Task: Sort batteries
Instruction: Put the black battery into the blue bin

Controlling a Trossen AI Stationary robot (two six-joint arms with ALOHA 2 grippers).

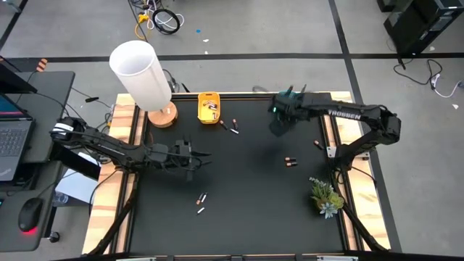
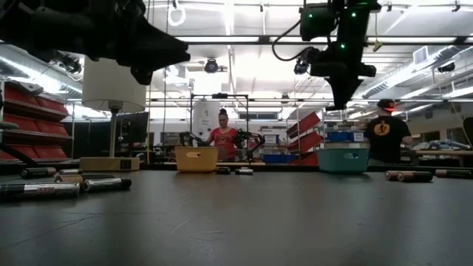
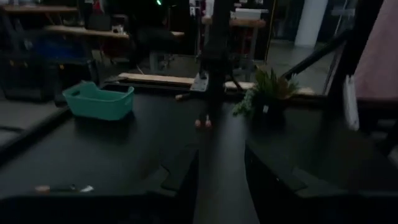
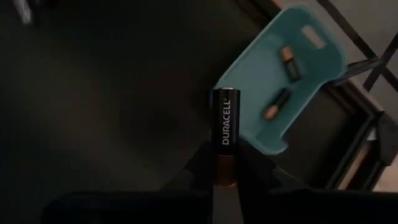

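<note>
My right gripper is shut on a dark Duracell battery with a copper end. It hangs high over the table's far right part, beside the teal bin, where two dark batteries lie. My left gripper hovers open at the table's left, level, with nothing between its fingers. The yellow bin at the far edge holds batteries. Loose batteries lie on the black mat: by the yellow bin, at mid right and near the front. My right gripper pinches the battery's copper end between its two fingers. The battery lies along the fingers and its dark end sticks out past the fingertips. The fingers slant down from above. The battery is lifted clear of the table, above the mat next to the teal bin.
A white lamp on a wooden base stands at the far left corner. A small plant sits at the right edge. Wooden rails frame the mat. Two people stand in the room behind.
</note>
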